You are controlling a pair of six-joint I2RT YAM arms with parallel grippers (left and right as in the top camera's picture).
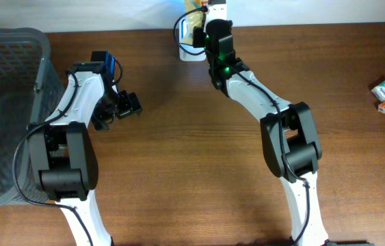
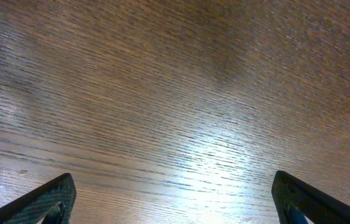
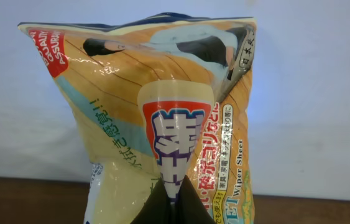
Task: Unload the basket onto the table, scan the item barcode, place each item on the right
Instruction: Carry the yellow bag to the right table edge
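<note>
Thin pinch on a soft wiper-sheet packet (image 3: 162,106) at the far edge of the table (image 1: 199,171)

Clamped in the fully closed right gripper (image 3: 170,202) by a pinched fold of its face, upright before the pale wall (image 3: 324,93). Likely to sag, twist or slide free, given limp film and so small a bite. Liable also to misread, with glossy creases catching glare and no barcode visible on the face shown. Spread fully wide over bare tabletop, holding nothing: left gripper (image 1: 115,109), too far off to catch a drop.
</note>
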